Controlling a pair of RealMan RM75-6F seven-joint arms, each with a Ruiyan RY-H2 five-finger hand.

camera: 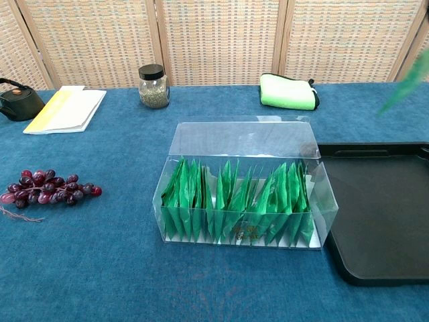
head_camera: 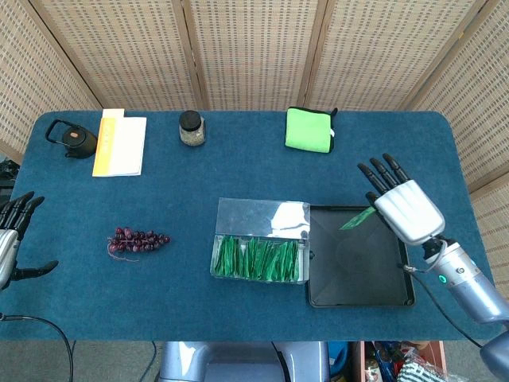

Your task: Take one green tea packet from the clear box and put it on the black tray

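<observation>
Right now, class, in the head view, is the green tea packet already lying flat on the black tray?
No: the green tea packet hangs from the right hand above the black tray, not released.

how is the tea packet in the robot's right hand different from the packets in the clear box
The held tea packet hangs in the air over the black tray, pinched by the right hand; the boxed packets stand on edge inside the clear box. The held one is alone, while the boxed ones are packed together in a row. Both are green.
</observation>
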